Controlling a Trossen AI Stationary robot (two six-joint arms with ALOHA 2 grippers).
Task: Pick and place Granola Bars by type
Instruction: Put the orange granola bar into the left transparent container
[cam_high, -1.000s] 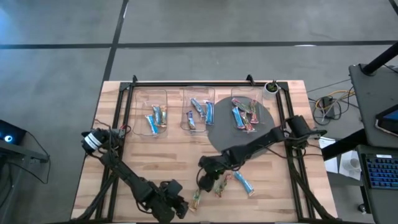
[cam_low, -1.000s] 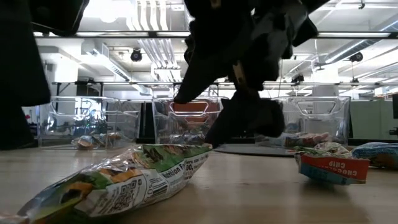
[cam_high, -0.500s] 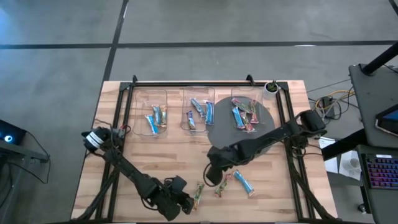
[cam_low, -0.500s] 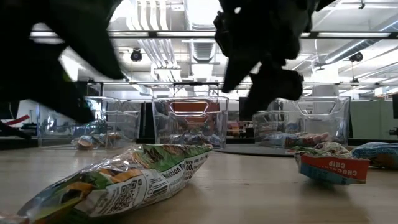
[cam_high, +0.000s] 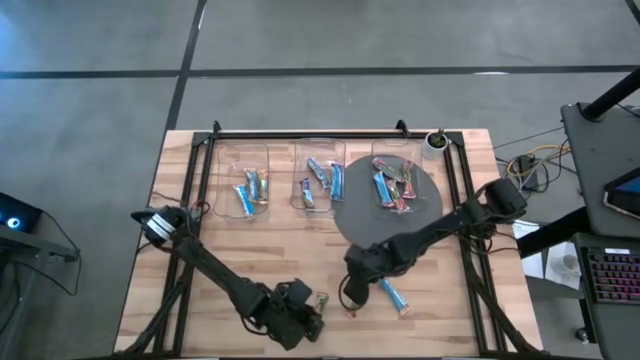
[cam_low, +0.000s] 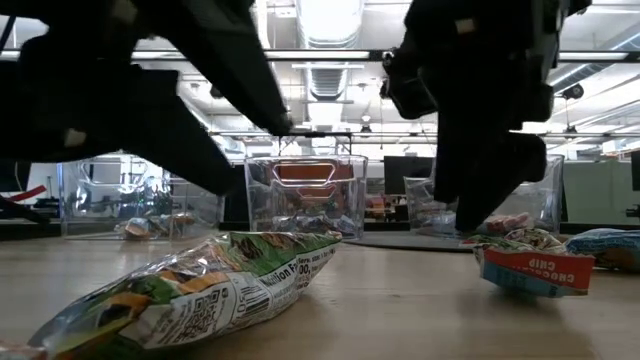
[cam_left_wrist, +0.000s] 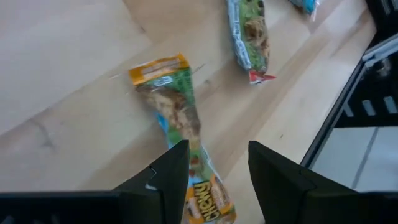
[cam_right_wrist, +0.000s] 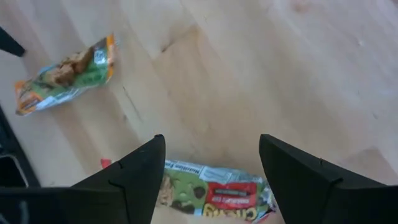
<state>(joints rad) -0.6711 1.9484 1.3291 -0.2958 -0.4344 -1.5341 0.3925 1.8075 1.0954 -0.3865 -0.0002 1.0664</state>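
Three loose bars lie near the table's near edge. A green-and-orange bar (cam_high: 320, 301) (cam_left_wrist: 179, 112) lies flat with one end between the open fingers of my left gripper (cam_high: 303, 322) (cam_left_wrist: 217, 168). A green bar with red marks (cam_right_wrist: 214, 194) (cam_left_wrist: 252, 37) lies flat under my right gripper (cam_high: 354, 287) (cam_right_wrist: 211, 168), whose open fingers stand wide to either side of it. A blue bar (cam_high: 393, 297) lies just to the right. The low view shows the green-and-orange bar (cam_low: 190, 290) in front and the red-marked bar (cam_low: 535, 265) behind.
Three clear bins (cam_high: 243, 147) (cam_high: 320, 145) (cam_high: 400, 146) stand in a row at the far side, each with bars inside. The right one sits on a round grey mat (cam_high: 368, 228). Black rails run along the table's left and right sides. Bare wood lies between the bins and the loose bars.
My left gripper has moved along the near edge toward the table's right, up to the green-and-orange bar. My right gripper has shifted a little to the right, over the red-marked bar. The bars have stayed where they lay.
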